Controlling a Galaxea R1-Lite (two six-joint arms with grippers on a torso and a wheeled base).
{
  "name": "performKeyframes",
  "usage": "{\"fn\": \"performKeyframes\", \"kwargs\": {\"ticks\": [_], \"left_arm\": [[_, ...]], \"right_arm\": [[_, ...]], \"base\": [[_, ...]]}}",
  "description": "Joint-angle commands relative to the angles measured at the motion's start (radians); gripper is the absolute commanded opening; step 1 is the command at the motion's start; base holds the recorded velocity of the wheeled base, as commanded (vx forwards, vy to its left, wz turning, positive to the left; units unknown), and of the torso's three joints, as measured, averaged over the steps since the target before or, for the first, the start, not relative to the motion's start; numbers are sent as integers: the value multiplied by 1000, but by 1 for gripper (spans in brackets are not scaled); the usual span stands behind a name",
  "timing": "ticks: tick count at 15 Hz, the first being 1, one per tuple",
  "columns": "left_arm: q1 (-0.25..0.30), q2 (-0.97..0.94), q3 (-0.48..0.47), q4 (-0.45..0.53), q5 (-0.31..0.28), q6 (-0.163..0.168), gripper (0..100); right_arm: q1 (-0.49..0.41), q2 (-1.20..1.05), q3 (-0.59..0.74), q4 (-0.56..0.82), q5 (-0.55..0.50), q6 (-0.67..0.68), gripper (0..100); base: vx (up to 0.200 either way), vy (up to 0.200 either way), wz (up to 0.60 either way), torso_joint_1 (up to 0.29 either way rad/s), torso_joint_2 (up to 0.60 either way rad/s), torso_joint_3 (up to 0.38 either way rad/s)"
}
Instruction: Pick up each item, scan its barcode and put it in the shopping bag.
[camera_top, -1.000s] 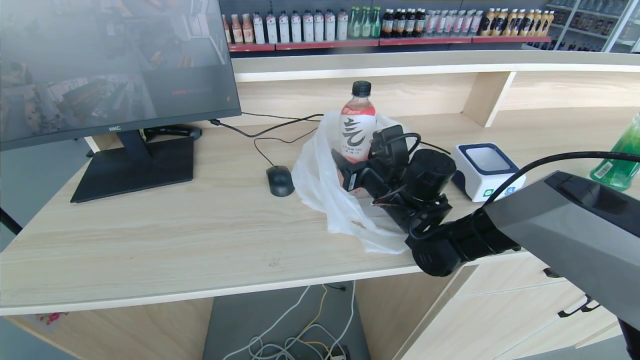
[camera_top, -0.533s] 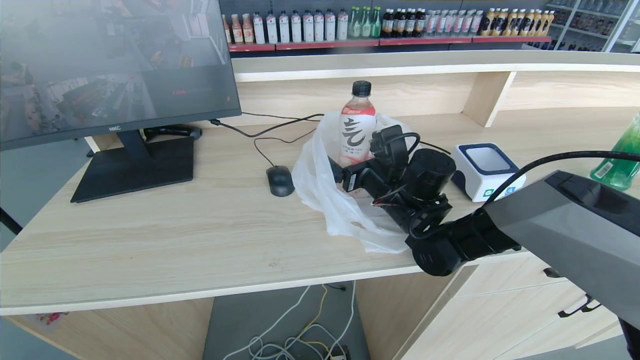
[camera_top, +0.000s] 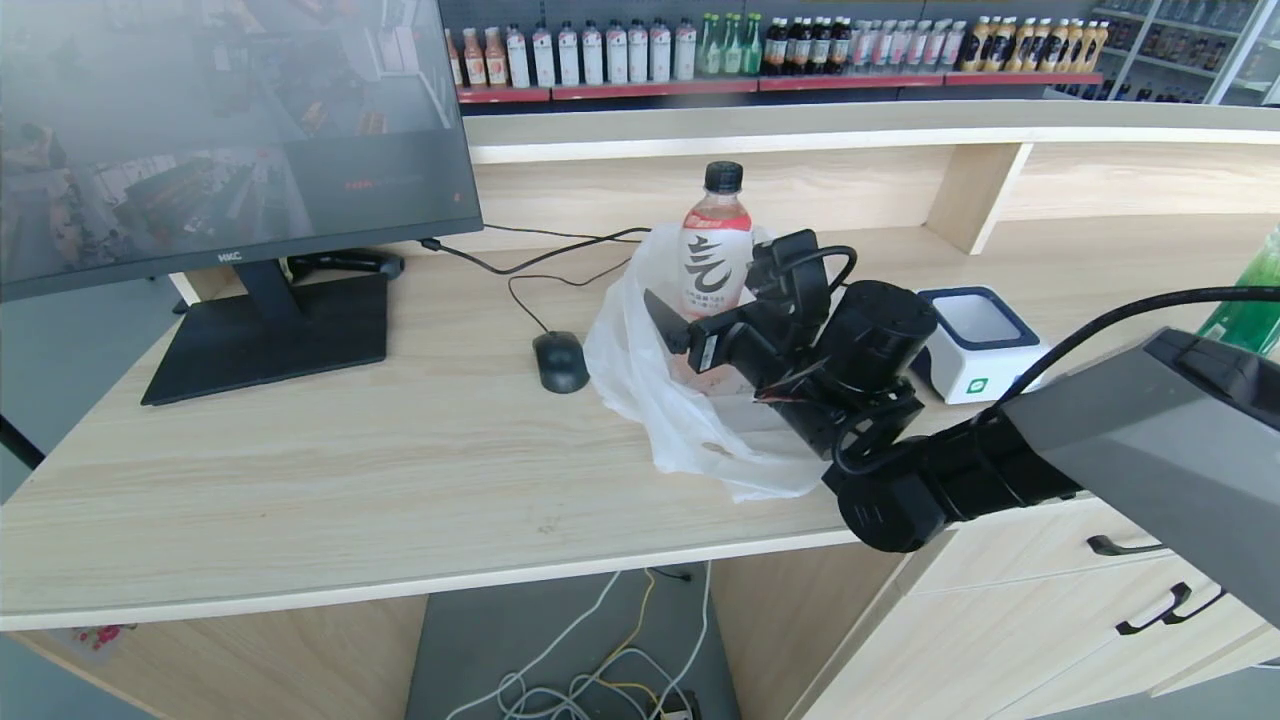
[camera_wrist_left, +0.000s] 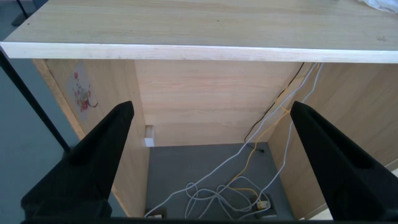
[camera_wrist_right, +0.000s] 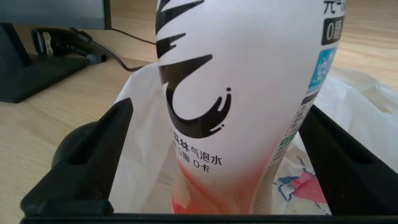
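The counter (camera_top: 400, 480) carries the white shopping bag (camera_top: 630, 360) toward its front edge, mouth open upward to accept items. The bottle (camera_top: 716, 260) stands upright inside the bag. The right gripper (camera_wrist_right: 214, 112) flanks the bottle, jaws apart, apparently not gripping. The left gripper (camera_wrist_left: 211, 106) hangs below the front edge, jaws apart and clear of the work.

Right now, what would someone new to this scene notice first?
The pink-and-white bottle stands upright in the white shopping bag mid-counter, with the right tool open around its lower part. A big dark monitor stands at the counter's left rear, and a white scanner sits just right of the bag.
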Motion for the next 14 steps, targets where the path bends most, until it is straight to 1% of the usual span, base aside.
{"fn": "performKeyframes", "kwargs": {"ticks": [1,5,9,11,12,14], "left_arm": [[0,0,0,0,0,0,100],[0,0,0,0,0,2,100],[0,0,0,0,0,3,100],[0,0,0,0,0,5,100],[-1,0,0,0,0,5,100],[0,0,0,0,0,2,100]], "right_arm": [[1,-55,64,-33,-1,-6,100],[34,-157,239,-137,-5,-26,100],[38,-279,469,-286,-7,-44,100],[44,-332,526,-288,-7,-41,100],[52,-382,583,-288,-7,-35,100],[101,-421,635,-288,-19,-6,100]], "base": [[0,0,0,0,0,0],[0,0,0,0,0,0],[0,0,0,0,0,0],[0,0,0,0,0,0],[0,0,0,0,0,0],[0,0,0,0,0,0]]}}
